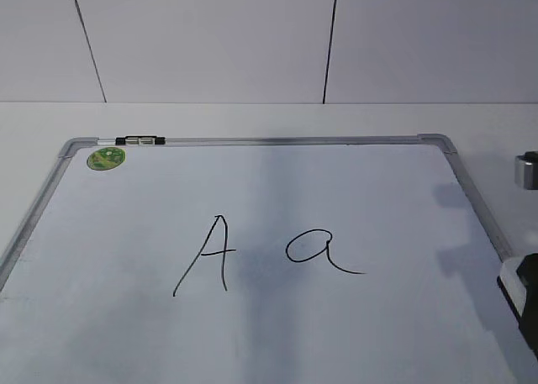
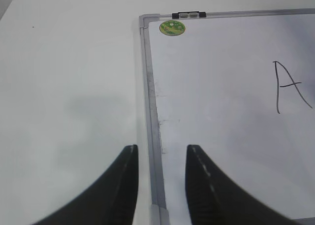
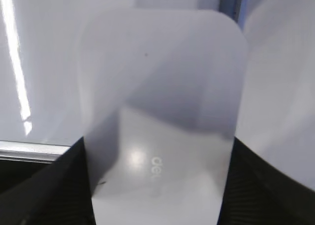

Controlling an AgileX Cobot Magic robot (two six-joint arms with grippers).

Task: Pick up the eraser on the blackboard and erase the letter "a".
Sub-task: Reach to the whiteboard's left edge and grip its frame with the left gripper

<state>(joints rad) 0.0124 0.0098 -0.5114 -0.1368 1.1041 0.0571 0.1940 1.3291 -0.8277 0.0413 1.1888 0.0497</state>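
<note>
- The blackboard [image 1: 353, 182] lies flat on the table [image 1: 252, 119].
- The right gripper [image 3: 157, 185] is low at the board's right edge, fingers squeezing both sides of the eraser [image 3: 162, 112].
- The left gripper [image 2: 161, 185] hangs over the board's left frame, fingers apart, holding nothing.
- The letter "a" [image 1: 318, 251] sits mid-board, right of the big "A" [image 1: 210, 254].

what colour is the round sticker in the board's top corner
Green with a yellowish pattern, clearest in the left wrist view: the sticker.

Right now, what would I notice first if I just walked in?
Two big black letters in the middle of the board: a tall "A" and, to its right, a curly "a". Close up, the right gripper has the white eraser between its fingers, and a green sticker sits in the board's far left corner.
</note>
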